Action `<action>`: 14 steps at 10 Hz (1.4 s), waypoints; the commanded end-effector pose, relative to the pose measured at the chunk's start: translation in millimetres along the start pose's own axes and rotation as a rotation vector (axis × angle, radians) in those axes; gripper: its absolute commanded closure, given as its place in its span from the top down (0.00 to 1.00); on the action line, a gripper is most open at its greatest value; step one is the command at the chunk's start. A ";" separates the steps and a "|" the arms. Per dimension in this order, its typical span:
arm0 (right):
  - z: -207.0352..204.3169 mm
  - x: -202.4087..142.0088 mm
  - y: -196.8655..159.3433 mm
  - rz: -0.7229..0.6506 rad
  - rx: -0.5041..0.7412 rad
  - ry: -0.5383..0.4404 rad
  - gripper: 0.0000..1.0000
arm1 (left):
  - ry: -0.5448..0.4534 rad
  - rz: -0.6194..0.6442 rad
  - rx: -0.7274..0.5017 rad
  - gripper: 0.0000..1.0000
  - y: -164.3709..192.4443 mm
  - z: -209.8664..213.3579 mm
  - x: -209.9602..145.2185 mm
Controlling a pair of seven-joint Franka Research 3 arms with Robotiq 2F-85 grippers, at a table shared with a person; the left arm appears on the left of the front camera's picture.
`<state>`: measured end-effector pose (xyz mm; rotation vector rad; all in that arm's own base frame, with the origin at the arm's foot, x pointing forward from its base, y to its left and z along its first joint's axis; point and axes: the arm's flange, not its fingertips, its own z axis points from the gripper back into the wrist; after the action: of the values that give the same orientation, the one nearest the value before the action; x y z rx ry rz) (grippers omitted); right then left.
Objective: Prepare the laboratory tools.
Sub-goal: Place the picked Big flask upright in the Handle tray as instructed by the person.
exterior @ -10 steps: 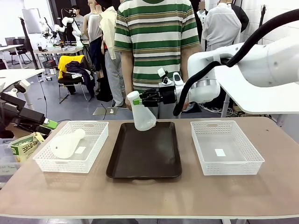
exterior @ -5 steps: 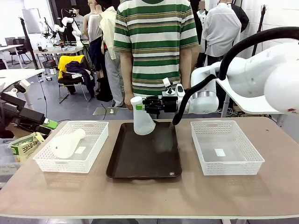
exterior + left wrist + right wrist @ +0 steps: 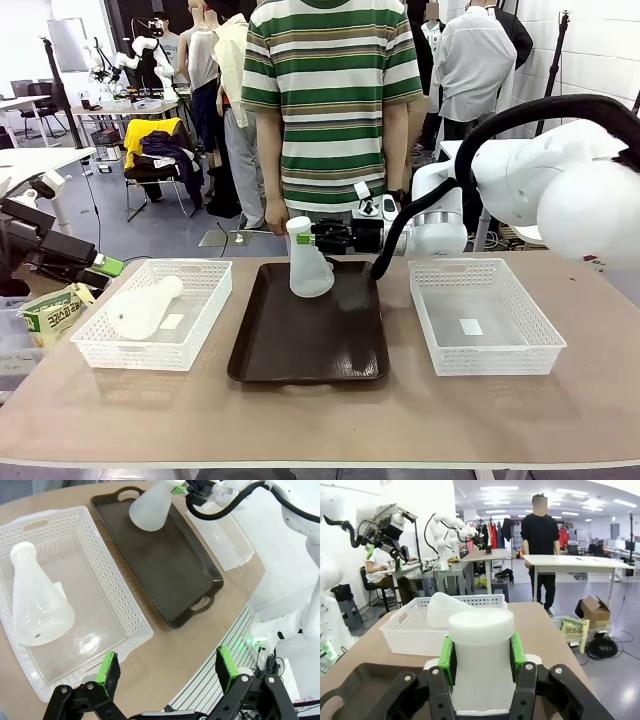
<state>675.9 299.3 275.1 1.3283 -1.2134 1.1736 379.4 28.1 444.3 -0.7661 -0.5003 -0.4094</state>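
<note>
Now pinches a flask (image 3: 311, 275) by its neck in the right claw (image 3: 305, 238) — lowered and righted within the last second, from tilted above the dark tray (image 3: 300, 350) to upright at its far end (touching or not, cannot tell). Looks nearly placed. From the left wrist, shows the left claw (image 3: 166, 671) spread wide over the tabletop (image 3: 165, 652) edge and the second flask (image 3: 37, 610) lying in the left basket (image 3: 131, 611) — from the right wrist, green pads (image 3: 446, 661) flanking the neck.

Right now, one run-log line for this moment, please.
right gripper: shut on flask | flask: upright over tray | other flask: in basket | left gripper: open
</note>
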 end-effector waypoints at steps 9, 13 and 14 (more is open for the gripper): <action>6.9 -1.6 -12.9 -0.074 -0.021 0.042 1.00 | -0.020 -0.014 -0.017 1.00 2.1 -0.1 -0.6; 14.5 7.7 -0.4 -0.063 -0.043 0.183 1.00 | -0.020 -0.014 -0.017 1.00 2.1 -0.1 -0.6; 18.2 12.0 1.9 -0.054 -0.055 0.196 1.00 | -0.020 -0.014 -0.017 1.00 2.1 -0.1 -0.6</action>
<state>688.3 285.3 276.1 1.2263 -1.0975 1.1811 379.4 28.1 444.3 -0.7661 -0.5002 -0.4094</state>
